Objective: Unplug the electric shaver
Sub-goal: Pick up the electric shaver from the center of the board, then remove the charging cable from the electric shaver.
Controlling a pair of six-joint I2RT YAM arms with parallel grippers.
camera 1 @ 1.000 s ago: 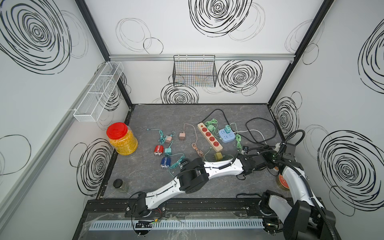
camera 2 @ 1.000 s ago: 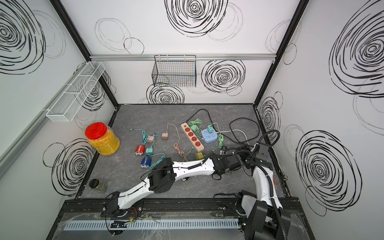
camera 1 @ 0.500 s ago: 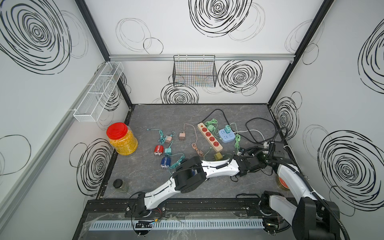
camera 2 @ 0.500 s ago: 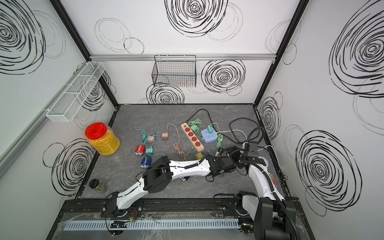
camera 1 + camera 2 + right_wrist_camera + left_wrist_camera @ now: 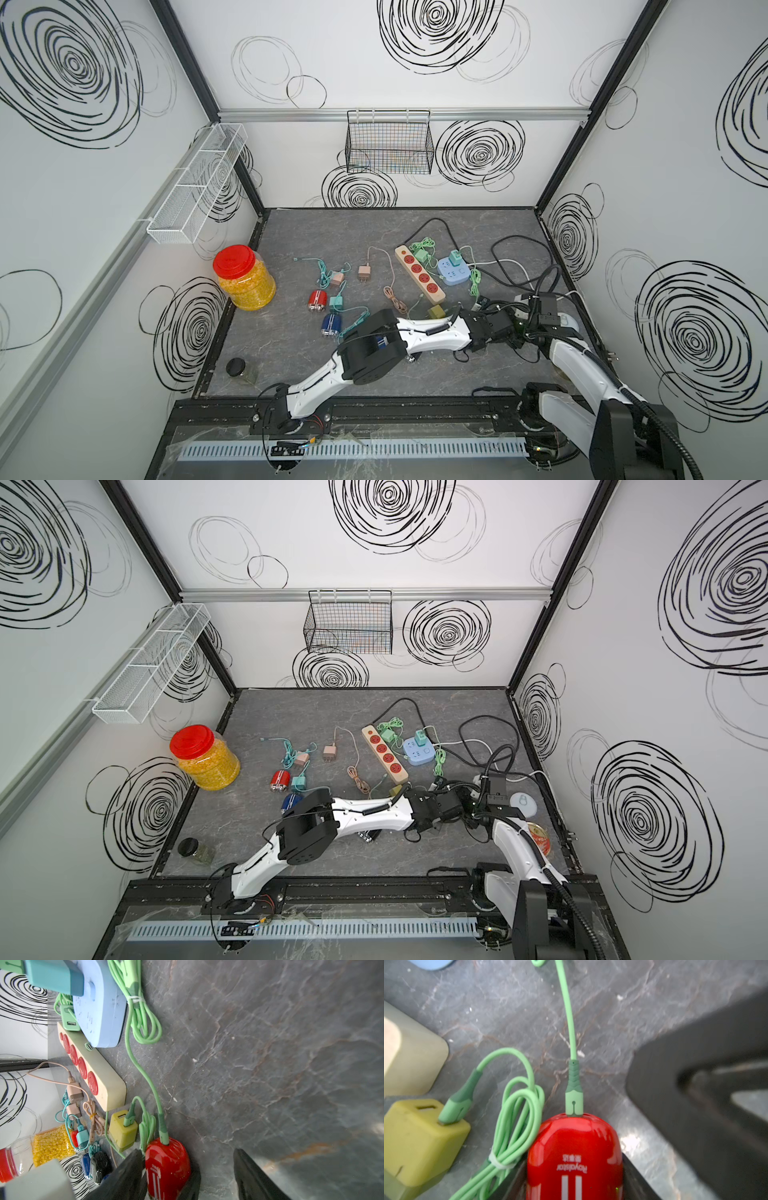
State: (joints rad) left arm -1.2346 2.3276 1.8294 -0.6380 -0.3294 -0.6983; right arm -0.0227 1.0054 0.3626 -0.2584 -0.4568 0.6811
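A red shaver [image 5: 574, 1147] is pinched between the jaws of the left gripper [image 5: 573, 1160], whose dark fingers [image 5: 512, 1184] are pressed against both its sides. A green plug [image 5: 574, 1097] is seated in the shaver's rounded end, and its green cable [image 5: 569, 1012] is led away across the grey table [image 5: 664, 1001] towards a blue socket block [image 5: 99, 1012]. The shaver is found near the front right of the table, just beside a yellow charger [image 5: 421, 1138] and near the end of a beige power strip [image 5: 104, 1080]. A tied bundle of green cable [image 5: 517, 1118] is laid between charger and shaver, touching the shaver. The right gripper [image 5: 186, 1152] is spread wide: the shaver's plugged end is seen between its fingers, close to one and well apart from the other. In both top views the shaver is hidden beneath the two grippers
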